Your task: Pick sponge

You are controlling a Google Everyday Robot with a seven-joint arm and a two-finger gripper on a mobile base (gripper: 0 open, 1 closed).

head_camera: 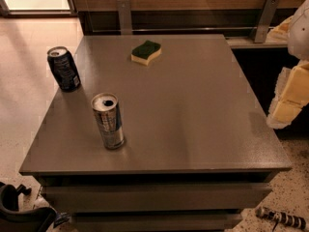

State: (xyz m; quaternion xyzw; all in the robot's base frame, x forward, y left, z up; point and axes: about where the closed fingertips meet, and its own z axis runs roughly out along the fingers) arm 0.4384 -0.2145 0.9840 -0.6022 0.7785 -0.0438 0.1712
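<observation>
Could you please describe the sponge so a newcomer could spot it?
On the grey table, with the gripper hanging off its right side, look near the far edge. The sponge lies flat there, dark green over yellow, unlike the upright dark can and silver can.

The gripper (288,103) hangs at the right edge of the view, cream-yellow and blocky, tilted down and to the left. Above it rises 1 white arm (300,28) segment, cut off by the frame.

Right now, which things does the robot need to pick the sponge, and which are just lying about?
For the job: sponge, far on the table; gripper, beyond the table's right edge.
Just lying about: dark can; silver can.
</observation>
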